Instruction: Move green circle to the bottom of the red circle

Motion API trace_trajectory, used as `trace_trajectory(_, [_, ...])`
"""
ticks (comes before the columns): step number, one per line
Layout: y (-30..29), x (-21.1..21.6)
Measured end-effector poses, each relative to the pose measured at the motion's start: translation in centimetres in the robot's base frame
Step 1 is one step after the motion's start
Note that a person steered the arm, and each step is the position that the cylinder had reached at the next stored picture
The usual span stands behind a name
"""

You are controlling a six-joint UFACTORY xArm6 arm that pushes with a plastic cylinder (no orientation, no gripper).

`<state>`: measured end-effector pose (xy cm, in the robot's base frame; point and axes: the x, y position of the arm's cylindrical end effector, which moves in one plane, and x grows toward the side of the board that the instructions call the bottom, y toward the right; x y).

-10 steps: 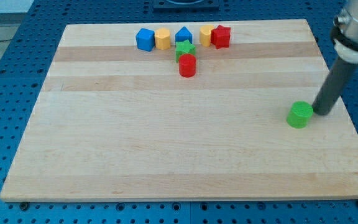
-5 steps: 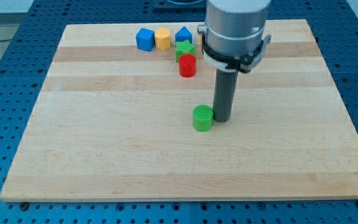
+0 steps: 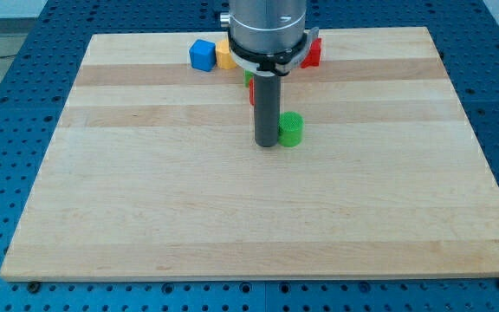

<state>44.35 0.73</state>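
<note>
green circle (image 3: pixel 291 128) sits near the middle of the wooden board (image 3: pixel 145 208), touching the right side of my tip (image 3: pixel 267 144). i have no claw, only the dark rod. red circle (image 3: pixel 251 94) is mostly hidden behind the rod, just above the tip. blue block (image 3: pixel 201 55), yellow block (image 3: pixel 223 57) and red block (image 3: pixel 312 53) line the view's top.

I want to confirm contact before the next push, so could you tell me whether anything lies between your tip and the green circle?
Nothing lies there: in the camera view my tip sits right against the green circle, on its left side.
</note>
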Motion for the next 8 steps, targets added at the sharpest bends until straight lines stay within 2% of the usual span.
trace_trajectory(1, [1.1,2.6])
trace_trajectory(3, [3.8,-1.1])
trace_trajectory(5, [8.9,-2.6])
trace_trajectory(6, [8.4,-5.8])
trace_trajectory(8, [7.6,-5.5])
